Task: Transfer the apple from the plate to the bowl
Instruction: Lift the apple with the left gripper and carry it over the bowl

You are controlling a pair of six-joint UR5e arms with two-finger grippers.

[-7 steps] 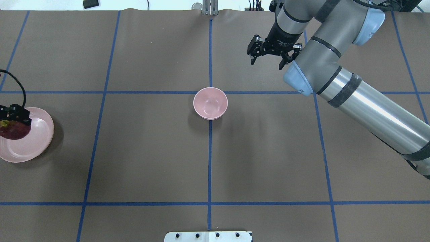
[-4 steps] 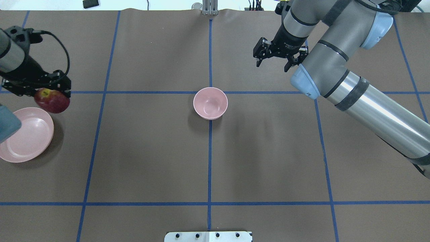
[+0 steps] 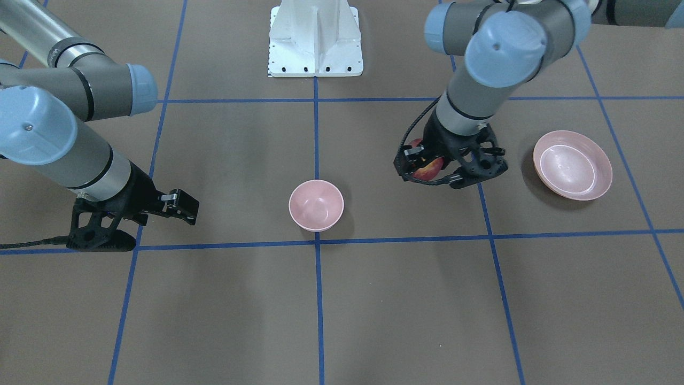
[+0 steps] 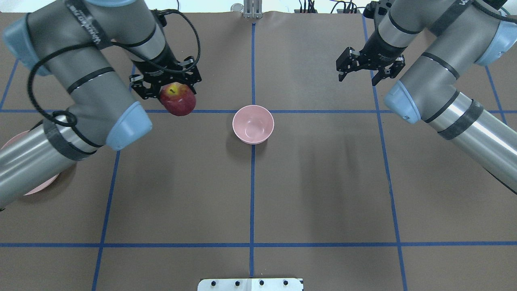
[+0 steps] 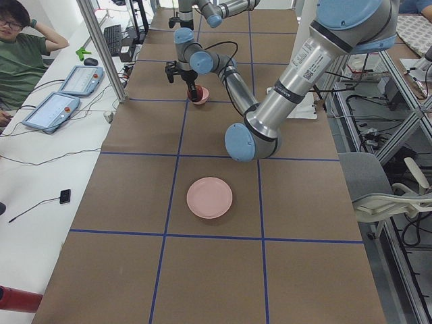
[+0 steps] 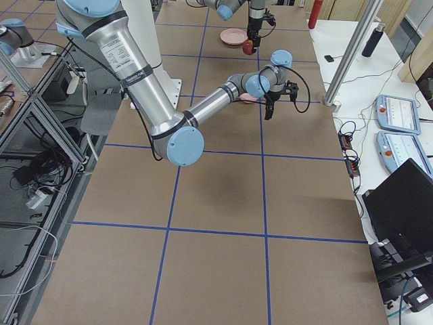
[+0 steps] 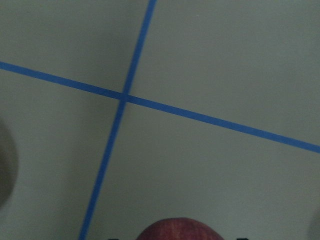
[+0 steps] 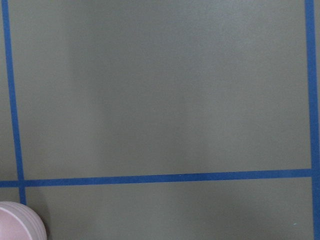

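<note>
Dark-red apple (image 4: 178, 100) clamped between the fingers of the left gripper (image 4: 174, 92), its yellow stem patch facing up. We see it raised above the brown table (image 4: 323, 182), on the robot's left of the bowl (image 4: 253, 123) and apart from it. Farther from the bowl on that same side lies the plate (image 3: 573, 164). On the bowl's opposite side we find the right gripper (image 4: 358, 79), jaws spread and grasping nothing.
</note>
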